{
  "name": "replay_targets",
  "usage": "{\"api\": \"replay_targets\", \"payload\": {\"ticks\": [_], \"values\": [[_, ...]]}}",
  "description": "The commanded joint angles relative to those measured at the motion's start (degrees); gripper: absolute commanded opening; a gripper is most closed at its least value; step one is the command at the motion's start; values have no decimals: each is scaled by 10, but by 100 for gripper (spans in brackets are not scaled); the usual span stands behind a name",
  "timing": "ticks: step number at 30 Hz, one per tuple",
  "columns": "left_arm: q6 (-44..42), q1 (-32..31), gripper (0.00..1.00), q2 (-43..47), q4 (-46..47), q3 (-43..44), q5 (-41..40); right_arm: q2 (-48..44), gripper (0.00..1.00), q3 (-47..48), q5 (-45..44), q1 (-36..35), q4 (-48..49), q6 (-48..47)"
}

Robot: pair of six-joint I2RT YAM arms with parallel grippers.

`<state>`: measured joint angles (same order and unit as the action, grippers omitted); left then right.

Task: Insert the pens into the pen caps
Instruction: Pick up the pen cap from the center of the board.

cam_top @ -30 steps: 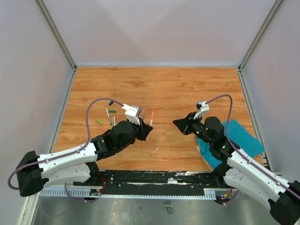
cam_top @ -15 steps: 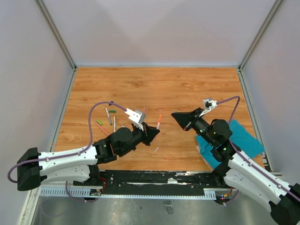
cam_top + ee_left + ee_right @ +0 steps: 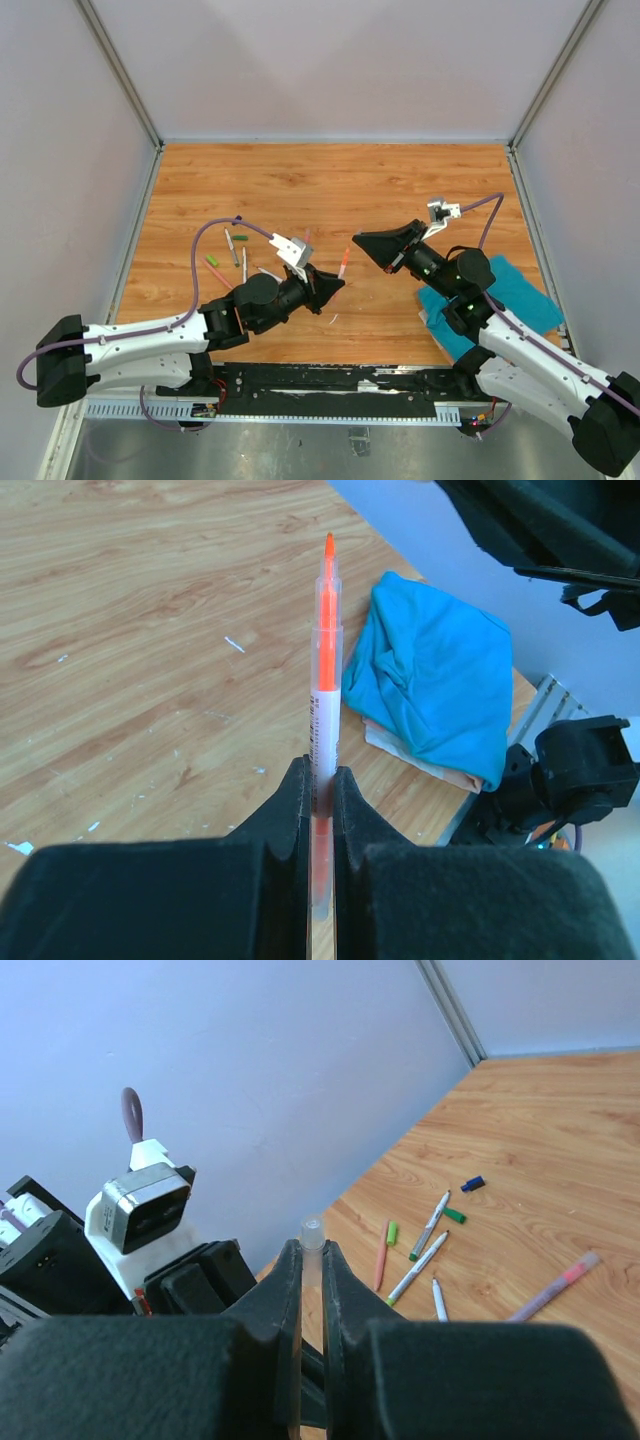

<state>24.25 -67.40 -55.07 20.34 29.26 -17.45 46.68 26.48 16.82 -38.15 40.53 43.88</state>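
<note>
our left hand (image 3: 320, 792) is clamped on the orange pen (image 3: 325, 670), its tip sticking out above the table (image 3: 130, 630). our right hand (image 3: 312, 1265), close opposite, pinches a pale pen cap (image 3: 312, 1228) between nearly closed fingers. other pens (image 3: 418, 1268) lie on the table beyond.

Uncapped orange pen (image 3: 324, 700) and pale cap (image 3: 312, 1232), held apart.
</note>
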Motion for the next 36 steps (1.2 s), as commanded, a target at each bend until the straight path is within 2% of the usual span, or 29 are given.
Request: {"api": "replay_targets", "payload": {"ticks": [1, 11, 25, 32, 36], "values": [[0, -8, 0, -8, -11, 31, -28, 0, 1, 19, 18, 7, 45, 3], [-10, -50, 0, -14, -26, 48, -95, 10, 1, -2, 12, 6, 126, 48], [-30, -65, 1, -18, -16, 51, -94, 49, 1, -10, 32, 1, 200, 75], [-33, -65, 0, -14, -12, 45, -86, 51, 1, -22, 28, -6, 206, 73], [-34, -65, 1, -2, -12, 41, -95, 26, 1, -27, 10, -9, 148, 51]]}}
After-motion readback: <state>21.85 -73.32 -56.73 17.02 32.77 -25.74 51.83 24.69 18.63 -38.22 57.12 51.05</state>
